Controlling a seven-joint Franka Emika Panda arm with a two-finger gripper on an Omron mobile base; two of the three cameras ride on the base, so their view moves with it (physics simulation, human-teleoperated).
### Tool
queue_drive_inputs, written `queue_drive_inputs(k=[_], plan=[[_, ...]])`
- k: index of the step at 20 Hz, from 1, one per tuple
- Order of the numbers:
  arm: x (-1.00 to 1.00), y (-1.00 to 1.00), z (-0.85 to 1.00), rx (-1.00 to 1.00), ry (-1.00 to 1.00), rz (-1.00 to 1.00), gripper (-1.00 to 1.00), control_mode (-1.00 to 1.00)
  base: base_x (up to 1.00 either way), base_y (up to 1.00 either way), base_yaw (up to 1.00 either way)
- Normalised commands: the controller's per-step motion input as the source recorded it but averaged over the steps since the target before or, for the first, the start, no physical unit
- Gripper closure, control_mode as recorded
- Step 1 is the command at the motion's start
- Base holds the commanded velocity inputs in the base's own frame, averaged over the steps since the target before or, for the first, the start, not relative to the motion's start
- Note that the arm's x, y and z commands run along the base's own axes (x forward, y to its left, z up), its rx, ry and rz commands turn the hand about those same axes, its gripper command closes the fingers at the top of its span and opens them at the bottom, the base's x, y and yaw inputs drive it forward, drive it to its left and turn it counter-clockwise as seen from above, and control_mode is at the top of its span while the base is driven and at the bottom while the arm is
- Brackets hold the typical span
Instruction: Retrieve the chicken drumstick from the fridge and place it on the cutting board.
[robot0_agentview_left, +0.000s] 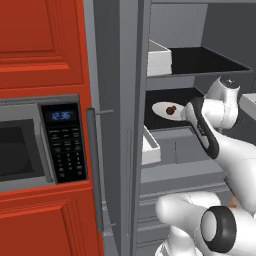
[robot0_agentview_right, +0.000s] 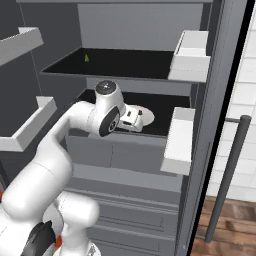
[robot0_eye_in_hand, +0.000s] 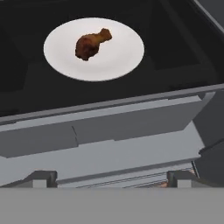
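Note:
The fridge (robot0_agentview_left: 131, 100) stands open. On its black middle shelf (robot0_eye_in_hand: 175, 43) lies a flat white plate (robot0_eye_in_hand: 118, 57) with the chicken drumstick (robot0_eye_in_hand: 90, 43) on it, a small reddish-brown piece. In the left base view the drumstick (robot0_agentview_left: 171, 110) lies just left of my wrist. My gripper (robot0_eye_in_hand: 111, 178) is open with nothing between its fingers, held in front of the shelf's edge and short of the plate. From the right base view my hand (robot0_agentview_right: 131, 119) reaches in towards the plate (robot0_agentview_right: 146, 116). The cutting board is out of view.
White door bins (robot0_agentview_left: 158, 57) (robot0_agentview_left: 150, 147) hang left of the shelves, and more bins (robot0_agentview_right: 190, 55) (robot0_agentview_right: 177, 140) on the right. A grey drawer front (robot0_eye_in_hand: 109, 127) sits below the shelf. A microwave (robot0_agentview_left: 30, 145) is set in red cabinets. The long handle (robot0_agentview_right: 227, 170) stands on the right.

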Motion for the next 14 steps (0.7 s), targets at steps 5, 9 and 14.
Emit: queue_drive_inputs(k=[5,9,14], plan=[[0.52,0.00,0.10,0.00,0.00,0.00,-1.00,-1.00,0.00,0.00,0.00],[0.47,0.00,0.00,0.03,0.00,0.00,-1.00,-1.00,0.00,0.00,0.00],[0.25,0.00,0.00,0.13,-0.02,0.00,-1.00,-1.00,0.00,0.00,0.00]])
